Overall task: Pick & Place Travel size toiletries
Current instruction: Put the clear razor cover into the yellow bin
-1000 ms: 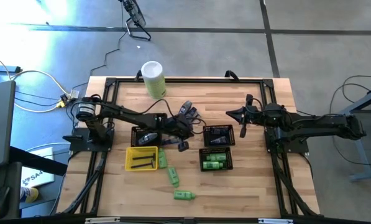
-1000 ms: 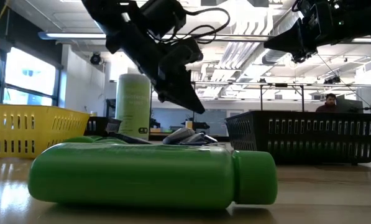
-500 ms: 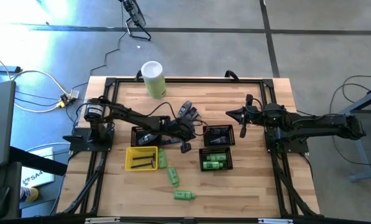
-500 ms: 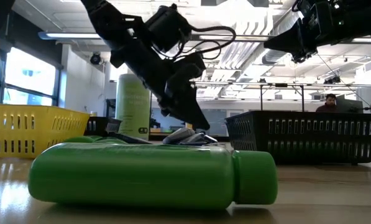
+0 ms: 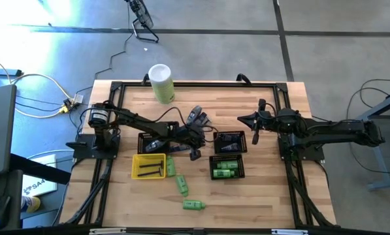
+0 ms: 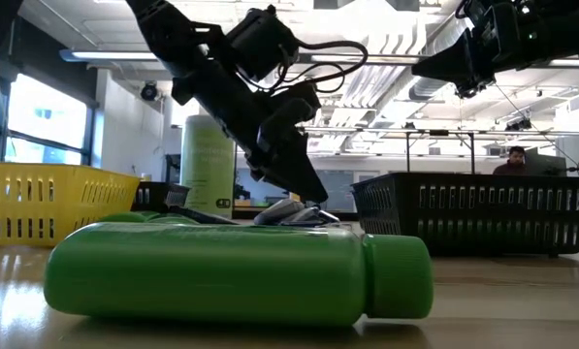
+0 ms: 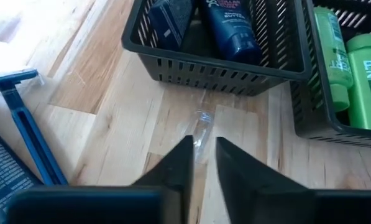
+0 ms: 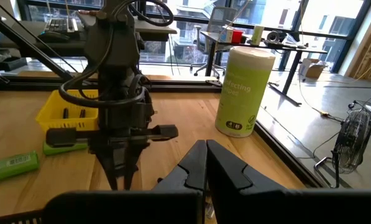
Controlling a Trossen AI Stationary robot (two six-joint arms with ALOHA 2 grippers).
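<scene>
My left gripper (image 5: pixel 195 154) is low over the table between two black mesh baskets. In its wrist view the fingertips (image 7: pixel 204 152) stand a narrow gap apart, on either side of the near end of a small clear tube (image 7: pixel 201 126) lying on the wood. Dark blue tubes (image 7: pixel 232 28) lie in one basket (image 5: pixel 230 141). Green bottles (image 5: pixel 226 168) lie in another. Loose green bottles (image 5: pixel 193 205) (image 5: pixel 183 185) (image 5: pixel 171 166) rest on their sides on the table. My right gripper (image 5: pixel 242 119) is shut and hovers above the table, beyond the baskets. My left gripper comes down at a slant over the clear tube's near end (image 7: pixel 199 142), fingers lying along it, one on each side. The tube lies flat on the table. Whether the fingers touch it, I cannot tell.
A yellow tray (image 5: pixel 148 166) and a third black basket (image 5: pixel 152 143) sit to the left of my left gripper. A tall pale-green canister (image 5: pixel 161 82) stands at the far edge. A blue razor (image 7: pixel 20 118) and dark packets (image 5: pixel 198 117) lie nearby. A person (image 6: pixel 514 160) sits in the room behind.
My left gripper has dropped toward the table and shifted slightly toward the near edge, stopping low over the clear tube. For the last half second it has held still. My right arm has not moved.
</scene>
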